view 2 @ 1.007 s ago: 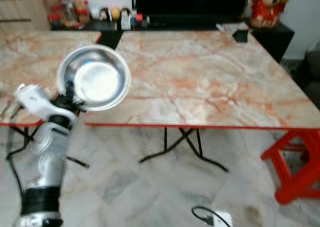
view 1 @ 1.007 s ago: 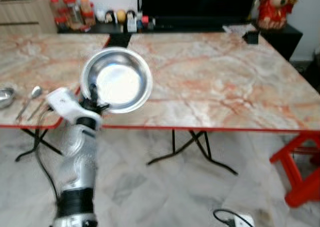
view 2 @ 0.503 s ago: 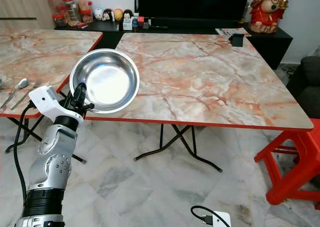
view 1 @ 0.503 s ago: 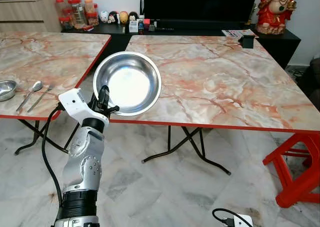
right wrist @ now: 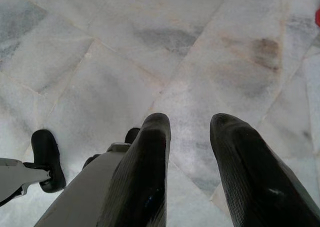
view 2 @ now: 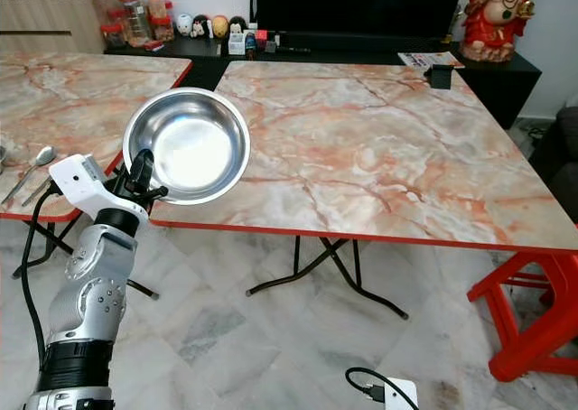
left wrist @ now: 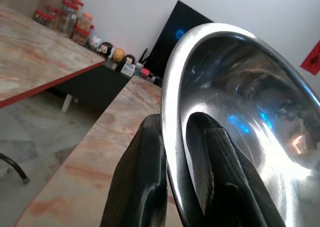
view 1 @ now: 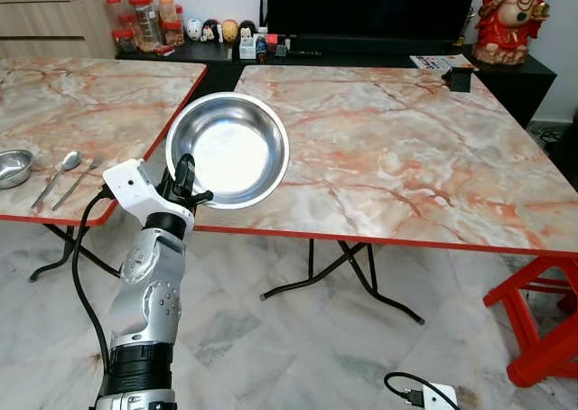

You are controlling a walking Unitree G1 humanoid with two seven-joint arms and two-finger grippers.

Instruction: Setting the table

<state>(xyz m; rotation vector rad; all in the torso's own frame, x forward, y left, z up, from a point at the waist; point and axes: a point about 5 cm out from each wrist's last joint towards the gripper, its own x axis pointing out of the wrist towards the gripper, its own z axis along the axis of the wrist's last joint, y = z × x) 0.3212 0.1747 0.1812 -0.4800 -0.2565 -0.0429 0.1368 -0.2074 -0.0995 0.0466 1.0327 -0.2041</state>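
Observation:
A shiny steel bowl (view 1: 228, 150) is held up on edge, its hollow facing me, in front of the near left corner of the right-hand marble table (view 1: 406, 157). My left gripper (view 1: 185, 177) is shut on the bowl's lower left rim. In the left wrist view one black finger (left wrist: 145, 177) lies outside the rim and the other inside the bowl (left wrist: 240, 102). My right gripper (right wrist: 190, 132) hangs open over the pale floor tiles, holding nothing.
A second marble table (view 1: 90, 103) stands to the left, with a small steel bowl (view 1: 13, 166), a spoon (view 1: 61, 171) and a fork (view 1: 77, 177) near its front edge. A red stool (view 1: 542, 329) is at the right. A white plug with its cable (view 1: 433, 396) lies on the floor.
The view was blurred and has now steadied and shifted a little, so the camera moved. The bowl stays in the left gripper at about the same height.

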